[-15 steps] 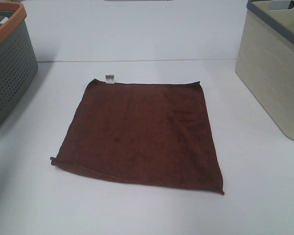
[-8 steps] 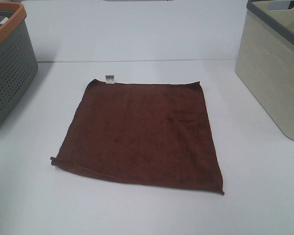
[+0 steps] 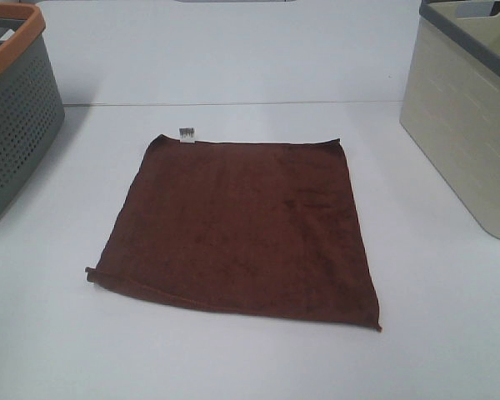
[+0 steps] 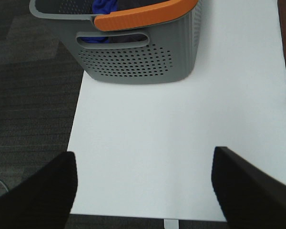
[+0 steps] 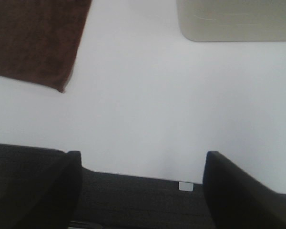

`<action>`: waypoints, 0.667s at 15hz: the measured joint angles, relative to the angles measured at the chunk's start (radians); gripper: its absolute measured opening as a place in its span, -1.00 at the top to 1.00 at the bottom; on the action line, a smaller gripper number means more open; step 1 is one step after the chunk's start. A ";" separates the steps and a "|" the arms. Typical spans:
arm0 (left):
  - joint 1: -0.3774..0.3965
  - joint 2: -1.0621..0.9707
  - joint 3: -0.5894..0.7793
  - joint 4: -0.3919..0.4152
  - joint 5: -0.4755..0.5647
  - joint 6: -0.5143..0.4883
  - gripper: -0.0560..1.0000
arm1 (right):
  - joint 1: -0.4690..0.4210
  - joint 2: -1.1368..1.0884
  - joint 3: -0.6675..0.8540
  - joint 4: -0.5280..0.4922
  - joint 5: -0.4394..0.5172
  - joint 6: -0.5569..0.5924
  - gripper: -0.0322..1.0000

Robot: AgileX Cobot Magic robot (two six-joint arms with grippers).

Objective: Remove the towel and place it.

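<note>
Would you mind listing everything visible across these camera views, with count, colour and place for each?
towel: one, dark reddish-brown, spread flat at the middle of the table, small white tag at its far left corner.
perforated basket: one, grey with orange rim, far left on the table; something blue inside.
bin: one, beige with dark grey rim, far right on the table.
table: one, white.
floor: dark grey, beside the table in the left wrist view.
left gripper: one, black, open, empty, over the table's edge.
right gripper: one, black, open, empty, over the table's edge.
</note>
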 joint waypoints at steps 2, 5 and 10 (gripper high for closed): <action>0.000 -0.098 0.040 0.002 -0.001 0.000 -0.52 | 0.000 -0.070 0.036 0.012 -0.006 -0.022 -0.27; 0.000 -0.285 0.127 -0.012 0.001 -0.001 -0.52 | 0.000 -0.291 0.071 0.012 -0.003 -0.002 -0.27; 0.000 -0.288 0.196 -0.080 -0.073 0.004 -0.52 | 0.000 -0.299 0.093 0.021 -0.012 -0.002 -0.27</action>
